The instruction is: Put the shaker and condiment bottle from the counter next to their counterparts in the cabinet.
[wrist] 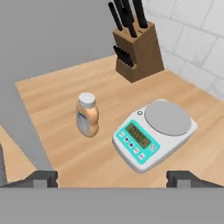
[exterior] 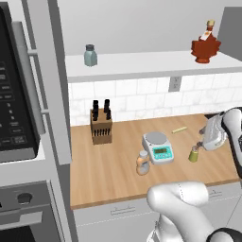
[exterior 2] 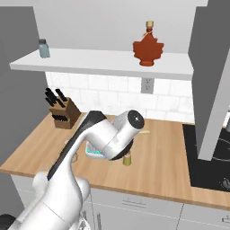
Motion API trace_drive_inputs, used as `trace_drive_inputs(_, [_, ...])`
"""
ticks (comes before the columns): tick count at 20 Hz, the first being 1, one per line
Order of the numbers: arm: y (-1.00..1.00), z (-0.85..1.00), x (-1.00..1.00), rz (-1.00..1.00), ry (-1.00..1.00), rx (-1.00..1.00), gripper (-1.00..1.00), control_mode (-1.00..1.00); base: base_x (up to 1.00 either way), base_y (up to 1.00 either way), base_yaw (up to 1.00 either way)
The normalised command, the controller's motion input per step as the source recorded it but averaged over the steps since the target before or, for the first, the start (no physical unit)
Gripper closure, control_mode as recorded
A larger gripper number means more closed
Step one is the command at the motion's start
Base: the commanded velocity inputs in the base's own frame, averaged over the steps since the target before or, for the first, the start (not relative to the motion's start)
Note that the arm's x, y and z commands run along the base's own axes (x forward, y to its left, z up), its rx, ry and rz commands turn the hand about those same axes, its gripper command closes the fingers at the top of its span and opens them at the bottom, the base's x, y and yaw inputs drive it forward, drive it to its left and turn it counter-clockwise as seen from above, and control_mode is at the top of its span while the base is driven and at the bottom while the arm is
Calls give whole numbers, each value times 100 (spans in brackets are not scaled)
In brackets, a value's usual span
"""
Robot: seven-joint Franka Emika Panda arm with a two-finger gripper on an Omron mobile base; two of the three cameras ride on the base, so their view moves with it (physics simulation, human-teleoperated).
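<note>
- The two-finger gripper (wrist: pixel 112 178) hangs over the light wooden counter (exterior: pixel 118 170) with its jaws spread wide and nothing between them; the small dark fingertips (wrist: pixel 41 178) stand far apart in the hand view.
- The small olive-yellow shaker with a tan cap (exterior: pixel 193 154) stands upright on the counter just beside the white hand; the slender orange-tan condiment bottle with a pale top (wrist: pixel 87 114) stands upright left of the white kitchen scale with a teal panel (wrist: pixel 154 133) (near it, not touching).
- A wooden knife block with black handles (exterior: pixel 101 122) sits near the tile backsplash.
- On the white shelf of the grey-walled cabinet (exterior: pixel 142 64) stand the grey-green shaker with a dark cap (exterior: pixel 90 55) and, well apart, the red maple-leaf-shaped bottle (exterior: pixel 206 44).
</note>
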Motion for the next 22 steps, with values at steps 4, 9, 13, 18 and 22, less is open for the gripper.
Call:
trace_drive_inputs(4, [-38, -65, -1, 17, -26, 9, -100, -100, 0, 0, 0])
trace_drive_inputs(9, [-4, -1, -1, 1, 0, 1, -100, -100, 0, 0, 0])
trace_drive_inputs(13, [-37, 0, 33, 5, 0, 1, -100, -100, 0, 0, 0])
trace_drive_inputs(18, [-59, 0, 43, 6, 4, 15, -100, -100, 0, 0, 0])
trace_drive_inputs(22, [-51, 0, 2, 22, 7, 24, -100, -100, 0, 0, 0])
